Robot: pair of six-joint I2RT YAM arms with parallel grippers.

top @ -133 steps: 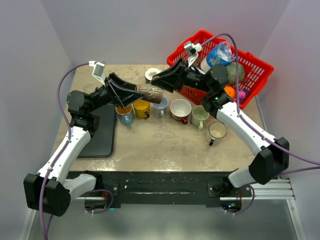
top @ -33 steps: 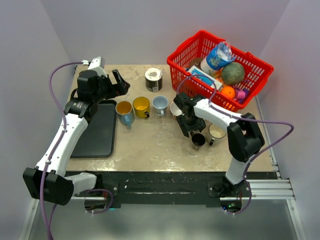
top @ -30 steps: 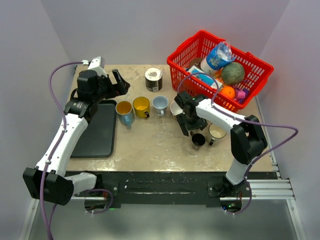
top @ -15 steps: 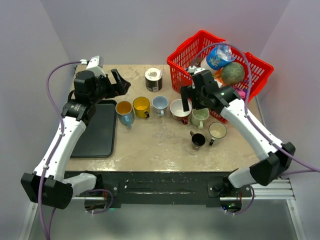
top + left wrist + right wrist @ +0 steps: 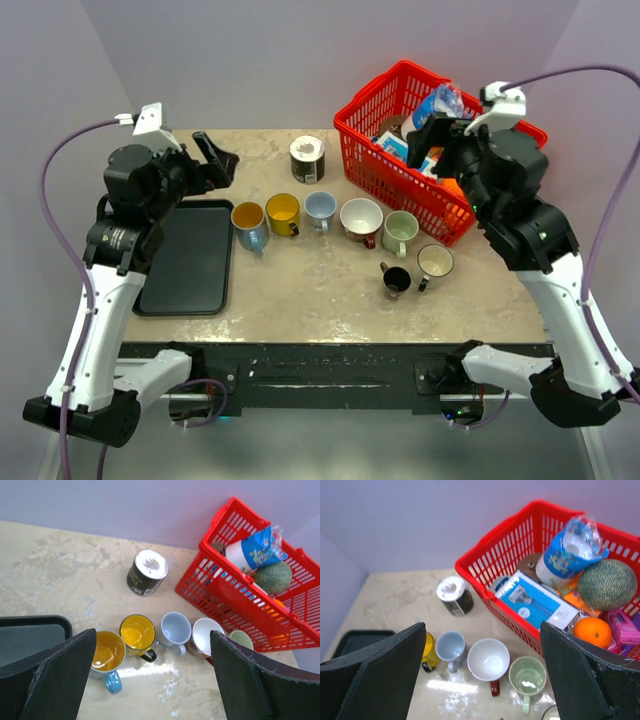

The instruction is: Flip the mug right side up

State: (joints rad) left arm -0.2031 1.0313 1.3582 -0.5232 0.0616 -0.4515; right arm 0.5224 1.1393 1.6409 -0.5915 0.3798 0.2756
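Left pincer (image 5: 152, 632): fingers spread wide, empty, above the far left corner. One flat black tray (image 5: 190, 260) at the bench (image 5: 320, 300) left edge. One dark cylinder (image 5: 307, 157) with a pale top at the far edge. Seven glossy mugs, all upright: row of five (image 5: 320, 208) mid-bench, two nearer. Task item is the small dark mug (image 5: 396, 280), near right, just beside the cream mug (image 5: 435, 261). One red lattice basket (image 5: 390, 180) at the far right corner. Right pincer (image 5: 482, 630): spread wide, empty.
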